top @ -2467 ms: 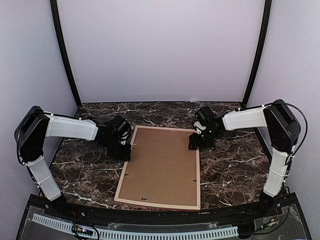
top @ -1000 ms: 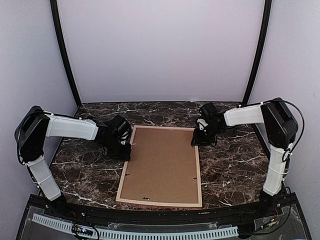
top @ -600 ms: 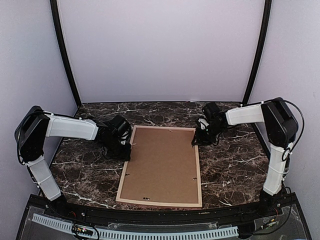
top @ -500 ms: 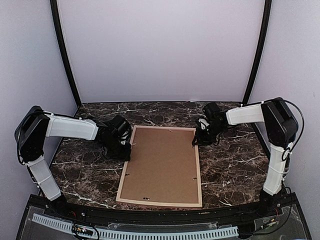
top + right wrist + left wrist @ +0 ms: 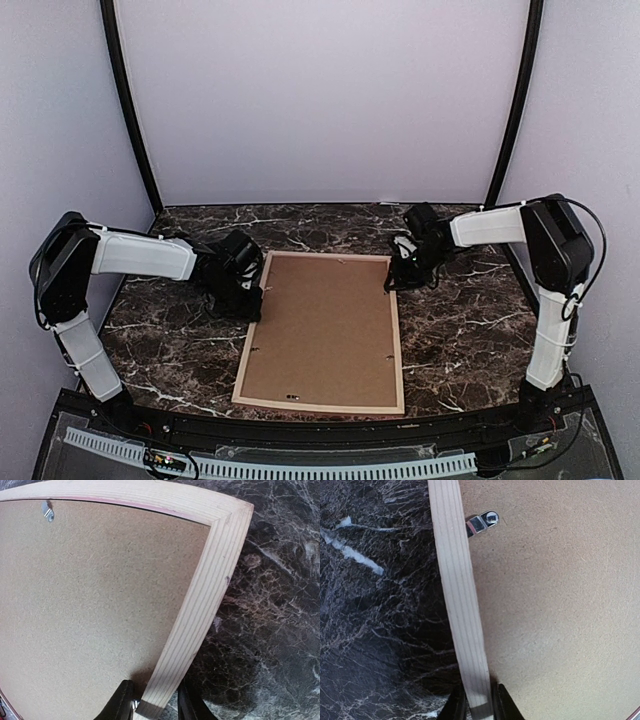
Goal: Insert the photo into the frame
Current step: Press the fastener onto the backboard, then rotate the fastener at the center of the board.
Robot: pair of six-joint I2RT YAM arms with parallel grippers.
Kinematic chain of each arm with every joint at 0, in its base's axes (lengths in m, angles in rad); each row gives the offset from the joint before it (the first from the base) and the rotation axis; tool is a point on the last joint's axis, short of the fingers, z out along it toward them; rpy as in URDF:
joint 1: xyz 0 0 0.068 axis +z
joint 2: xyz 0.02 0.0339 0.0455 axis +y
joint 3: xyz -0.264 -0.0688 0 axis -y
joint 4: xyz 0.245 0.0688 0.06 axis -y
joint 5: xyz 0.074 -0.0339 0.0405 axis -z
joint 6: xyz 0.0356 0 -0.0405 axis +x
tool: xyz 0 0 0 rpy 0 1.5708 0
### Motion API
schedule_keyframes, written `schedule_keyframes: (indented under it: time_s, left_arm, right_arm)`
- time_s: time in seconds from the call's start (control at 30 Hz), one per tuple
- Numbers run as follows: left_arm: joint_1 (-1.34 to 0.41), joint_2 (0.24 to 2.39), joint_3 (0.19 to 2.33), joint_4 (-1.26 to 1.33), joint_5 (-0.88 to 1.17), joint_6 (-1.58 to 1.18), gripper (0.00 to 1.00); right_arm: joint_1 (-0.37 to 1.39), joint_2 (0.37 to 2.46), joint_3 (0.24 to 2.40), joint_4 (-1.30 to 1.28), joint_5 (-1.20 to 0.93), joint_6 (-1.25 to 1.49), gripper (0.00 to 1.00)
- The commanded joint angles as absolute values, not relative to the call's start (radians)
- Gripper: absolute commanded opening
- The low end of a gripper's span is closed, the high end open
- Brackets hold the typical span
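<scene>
1. The left gripper is clamped on the left rail of a large, thin, pale-wood picture frame.
2. The right gripper straddles its right rail near the far corner.
3. The frame lies flat (brown backing board up) on a dark marble table.

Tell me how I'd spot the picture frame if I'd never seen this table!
Find the dark marble table; a big flat rectangle lies in its middle. The frame is that rectangle's pale wooden rim, with the left claw gripping one long side and the right claw open around the other. Unlike the plain brown board inside it, it is light, striped wood.
</scene>
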State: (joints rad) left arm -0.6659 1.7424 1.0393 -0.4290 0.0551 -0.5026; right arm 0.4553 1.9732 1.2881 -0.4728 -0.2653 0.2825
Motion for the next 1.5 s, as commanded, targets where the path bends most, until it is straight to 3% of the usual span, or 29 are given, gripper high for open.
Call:
schedule_keyframes:
  time_s: [0.0, 0.2, 0.47, 0.9, 1.13, 1.23, 1.33, 1.47]
  left_arm:
    - [-0.681, 1.732, 1.041, -0.45, 0.081, -0.494, 0.18]
    - [-0.681, 1.73, 1.042, -0.451, 0.076, -0.505, 0.18]
    - [-0.681, 1.728, 1.04, -0.426, 0.075, -0.545, 0.18]
    - [-0.681, 1.721, 1.062, -0.41, 0.055, -0.558, 0.29]
    - [-0.68, 1.701, 1.08, -0.394, 0.054, -0.553, 0.49]
    - [-0.681, 1.685, 1.094, -0.396, 0.039, -0.527, 0.61]
    - [-0.678, 1.668, 1.116, -0.388, 0.012, -0.469, 0.81]
    - [-0.659, 1.672, 1.154, -0.352, -0.003, -0.376, 0.95]
  right_arm:
    - [0.446, 2.017, 1.293, -0.574, -0.216, 0.213, 0.34]
    - [0.407, 1.991, 1.309, -0.558, -0.305, 0.226, 0.48]
    - [0.409, 1.866, 1.217, -0.514, -0.339, 0.303, 0.58]
    - [0.576, 1.692, 0.969, -0.406, -0.238, 0.469, 0.63]
    - [0.598, 1.725, 0.955, -0.411, -0.19, 0.458, 0.55]
    - [0.597, 1.758, 0.983, -0.446, -0.175, 0.416, 0.45]
    - [0.596, 1.792, 1.033, -0.494, -0.162, 0.353, 0.32]
    - [0.594, 1.854, 1.109, -0.565, -0.152, 0.256, 0.2]
